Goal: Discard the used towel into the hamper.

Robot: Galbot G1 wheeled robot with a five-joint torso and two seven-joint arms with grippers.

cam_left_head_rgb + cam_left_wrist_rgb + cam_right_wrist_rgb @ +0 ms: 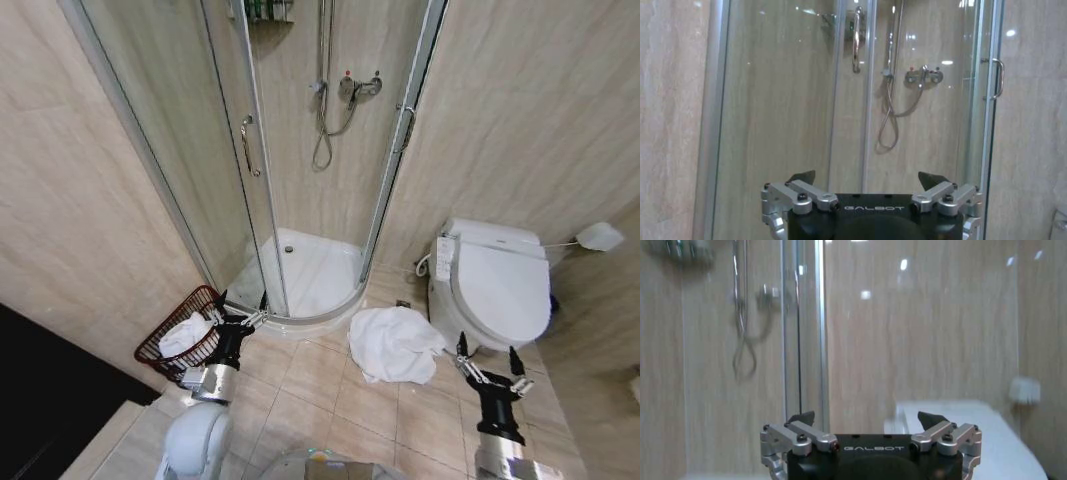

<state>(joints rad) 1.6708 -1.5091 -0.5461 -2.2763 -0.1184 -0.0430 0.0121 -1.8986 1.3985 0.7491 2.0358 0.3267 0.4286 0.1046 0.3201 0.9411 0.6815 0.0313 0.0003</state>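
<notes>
Ahead, a white towel [393, 343] lies crumpled on the tiled floor.
We hold our right gripper [490, 366] nearest it, the left gripper [240, 311] by the hamper [160, 342]; both wide open, empty.

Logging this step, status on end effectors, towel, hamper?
Left end effector open, empty, beside hamper. Right end effector open, empty, near toilet. Towel crumpled on the floor between them; white cloth already in hamper. Nothing blocking.
</notes>
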